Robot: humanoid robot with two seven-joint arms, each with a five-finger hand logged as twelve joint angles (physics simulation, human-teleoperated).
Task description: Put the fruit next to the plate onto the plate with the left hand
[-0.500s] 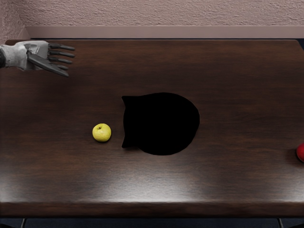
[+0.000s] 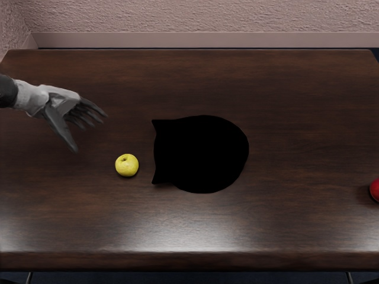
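Right, my left hand point(image 2: 62, 108) comes in from the left edge and hangs over the far-left part of the table point(image 2: 284, 83); fingers point(image 2: 90, 112) spread apart, fairly straight, fanned to the right and a bit toward the near side; thumb point(image 2: 64, 131) held off on its own, angled toward the near edge; palm open, gripping nothing, nothing between the fingers; can't tell from this single view whether the fingertips graze the wood or float above it; pale grey cuff point(image 2: 26, 96) at the wrist, dark sleeve point(image 2: 6, 90) behind it at the picture's edge.

Yellow fruit point(image 2: 127, 165), apple-like, sits on the bare wood to the near-right of my hand; clear gap between it and the thumb tip, so not touched; it lies just beside the left rim of the plate point(image 2: 201, 155), a thin strip of wood between them, off the plate; plate is flat black, roundish, two pointed corners on its left side; it sits near the table's middle.

Red round thing point(image 2: 375, 189) cut off by the right edge, well apart from the plate, can't tell what it is; pinkish textured wall point(image 2: 195, 15) behind the table's far edge.
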